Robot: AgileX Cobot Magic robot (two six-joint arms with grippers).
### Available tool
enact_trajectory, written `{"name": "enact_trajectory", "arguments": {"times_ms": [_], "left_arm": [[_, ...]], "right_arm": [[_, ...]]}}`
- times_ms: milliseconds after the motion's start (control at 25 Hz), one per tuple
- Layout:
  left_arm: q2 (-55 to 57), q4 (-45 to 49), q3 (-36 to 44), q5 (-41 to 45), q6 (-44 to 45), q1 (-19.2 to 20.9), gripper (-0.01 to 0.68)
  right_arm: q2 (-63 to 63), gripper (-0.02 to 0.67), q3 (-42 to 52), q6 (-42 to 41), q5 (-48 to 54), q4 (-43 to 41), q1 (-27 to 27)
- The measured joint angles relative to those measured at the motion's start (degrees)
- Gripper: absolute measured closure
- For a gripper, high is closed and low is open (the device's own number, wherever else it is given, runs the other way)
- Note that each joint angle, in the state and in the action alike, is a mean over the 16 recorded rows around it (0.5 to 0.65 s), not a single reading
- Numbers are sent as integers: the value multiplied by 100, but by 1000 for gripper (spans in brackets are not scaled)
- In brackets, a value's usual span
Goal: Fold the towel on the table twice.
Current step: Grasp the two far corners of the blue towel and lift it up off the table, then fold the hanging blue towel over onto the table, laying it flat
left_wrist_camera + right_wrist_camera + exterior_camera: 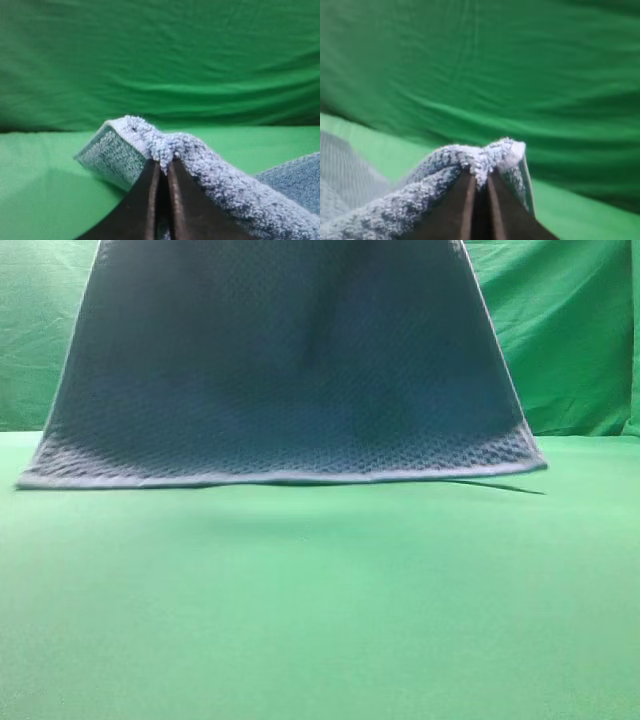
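Two grips hold the large blue-grey waffle-weave towel (285, 370) up off the wide matte green table (320, 620). You have the left gripper (161, 165) clenched on a bunched corner of the cloth, dark jaws pressed together with terry pile pinched between them. The right gripper (479, 177) is clamped the same way on the opposite corner. Neither gripper shows in the exterior high view; the towel's upper edge runs out of the top of that view.

The towel hangs as a taut sheet, its pale lower hem at or just above the table near the table's far edge; contact cannot be settled. Judgement: holding both corners apart keeps the sheet spread, so the raised edge can be carried over for the first fold. No fold is visible yet.

Behind the towel hangs the wrinkled green backdrop cloth (570, 340). Nothing else shows on the table near the towel, and nothing visible blocks the way.
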Motion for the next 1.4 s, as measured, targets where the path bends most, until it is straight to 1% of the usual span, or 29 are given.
{"name": "enact_trajectory", "arguments": {"times_ms": [160, 360, 480, 680, 840, 1080, 1400], "left_arm": [[3, -126, -65, -405, 75, -3, 673], [5, -182, -73, -421, 142, -6, 673], [4, -185, -73, -197, 149, -6, 673], [-62, -179, -56, 342, 152, -6, 673], [-213, -171, 90, 703, 152, -6, 673], [-629, -169, 658, 975, 152, -9, 673], [-1525, -338, 2019, 941, 215, -24, 673]], "right_arm": [[-2, 649, -61, 0, -439, -10, -51], [-5, 649, -78, 0, -358, -43, -124], [-26, 649, -82, 0, 6, -63, -164], [-153, 649, -74, 6, 906, -109, -199], [-389, 649, 52, 46, 1508, -142, -210], [-1007, 649, 691, 150, 1991, -170, -216], [-2122, 649, 2276, 285, 1877, -91, -206]]}}
